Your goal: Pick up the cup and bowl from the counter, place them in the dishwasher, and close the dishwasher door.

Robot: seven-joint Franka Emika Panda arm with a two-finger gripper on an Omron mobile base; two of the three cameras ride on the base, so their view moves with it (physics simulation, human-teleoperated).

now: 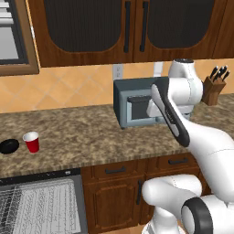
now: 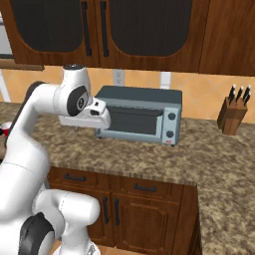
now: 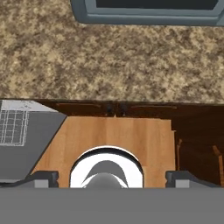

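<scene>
Our claw point(image 3: 112, 179) is standing with its two fingertips point(image 3: 43, 178) spread wide apart and nothing between them, pointing down over the front edge of the counter point(image 1: 91, 137). In the hand view we are looking at speckled granite, the front of the toaster oven point(image 3: 148, 11) at the top, and the white wire rack of the dishwasher point(image 3: 15, 127) at the left.

From the left base view we are seeing the cup point(image 1: 32, 141) standing upright on the counter far to the left, well apart from our arm. The bowl point(image 1: 8, 146) is sitting just beside it on its left. The dishwasher point(image 1: 39, 205) below them is lying open, its rack showing. The toaster oven point(image 1: 137, 107) is resting against the wall, and a knife block point(image 2: 233, 112) is standing further right.
</scene>
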